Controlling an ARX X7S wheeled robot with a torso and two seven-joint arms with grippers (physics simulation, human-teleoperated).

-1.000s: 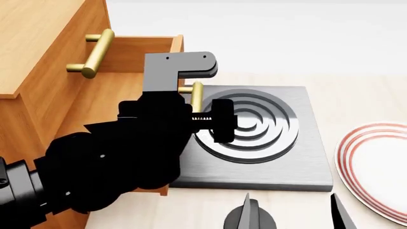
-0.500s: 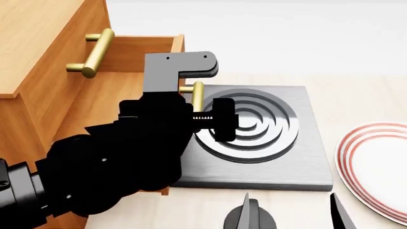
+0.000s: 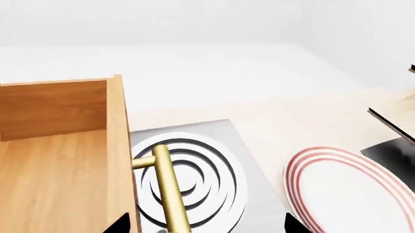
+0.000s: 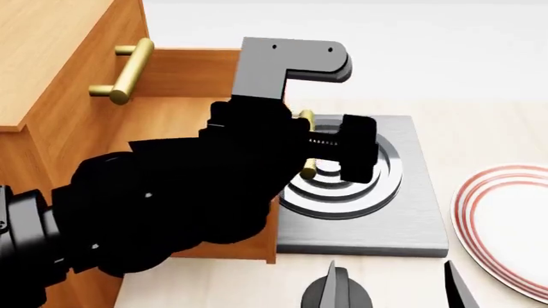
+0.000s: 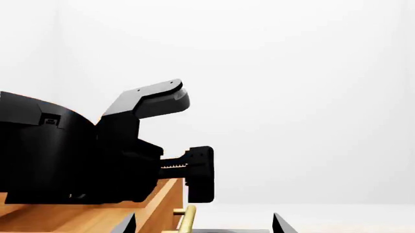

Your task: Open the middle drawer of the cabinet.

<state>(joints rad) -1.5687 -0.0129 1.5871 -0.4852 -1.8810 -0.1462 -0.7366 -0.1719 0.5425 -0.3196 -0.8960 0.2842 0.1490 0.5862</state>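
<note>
The orange-brown cabinet (image 4: pixel 60 64) stands at the left, its topmost front carrying a brass handle (image 4: pixel 128 70). The middle drawer (image 4: pixel 184 74) is pulled out over the grey hotplate (image 4: pixel 402 212). My left arm (image 4: pixel 214 192) lies over the drawer and hides most of its front. In the left wrist view the drawer's brass handle (image 3: pixel 170 189) runs between the wide-apart fingertips of my left gripper (image 3: pixel 206 225), which is open. The drawer's inside (image 3: pixel 58 179) is bare wood. My right gripper (image 4: pixel 394 292) is open, low at the front, apart from the drawer, and looks at my left arm.
The hotplate with its ringed burner sits right beside the cabinet, partly under the drawer front. A white plate with red rings (image 4: pixel 505 224) lies at the right edge. The pale table top (image 4: pixel 479 128) runs on behind both.
The middle drawer has slid further out over the hotplate, and my left arm has moved with it, to the right and upward in the head view. The right gripper has stayed put.
</note>
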